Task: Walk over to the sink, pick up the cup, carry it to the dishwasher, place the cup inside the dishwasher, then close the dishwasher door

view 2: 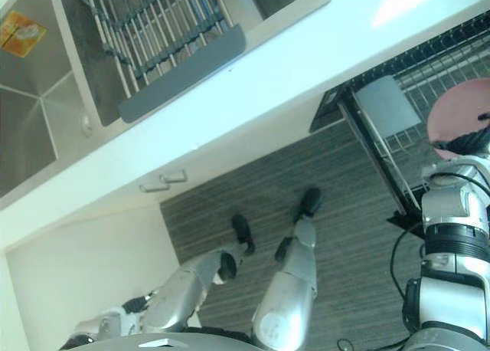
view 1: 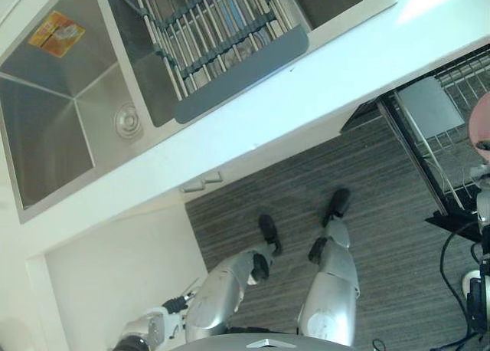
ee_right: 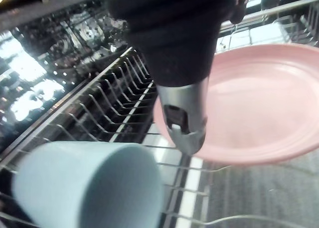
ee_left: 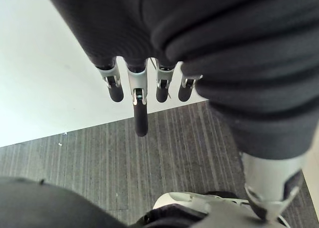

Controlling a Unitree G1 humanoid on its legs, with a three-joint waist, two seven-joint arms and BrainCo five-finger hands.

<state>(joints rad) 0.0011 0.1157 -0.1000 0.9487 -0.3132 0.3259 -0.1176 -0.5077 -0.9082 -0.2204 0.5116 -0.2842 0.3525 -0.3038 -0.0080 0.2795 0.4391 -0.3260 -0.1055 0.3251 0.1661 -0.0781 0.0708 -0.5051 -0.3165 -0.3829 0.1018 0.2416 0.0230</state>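
One blue cup (ee_right: 84, 185) lay on the dishwasher rack (ee_right: 112, 106) near the right hand (ee_right: 187, 123), grasp untellable; closing the hand looked next.

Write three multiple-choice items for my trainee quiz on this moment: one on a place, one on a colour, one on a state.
1. Where is the cup?
A. in the sink
B. on the dishwasher rack
C. on the counter

2. What colour is the plate?
A. pink
B. green
C. black

3. How is the left hand?
A. shut on the cup
B. open, holding nothing
C. pinching a cloth

Answers:
1. B: the light blue cup lies on its side on the rack wires.
2. A: the plate beside the cup is pink.
3. B: its fingers hang straight above the floor with nothing between them.
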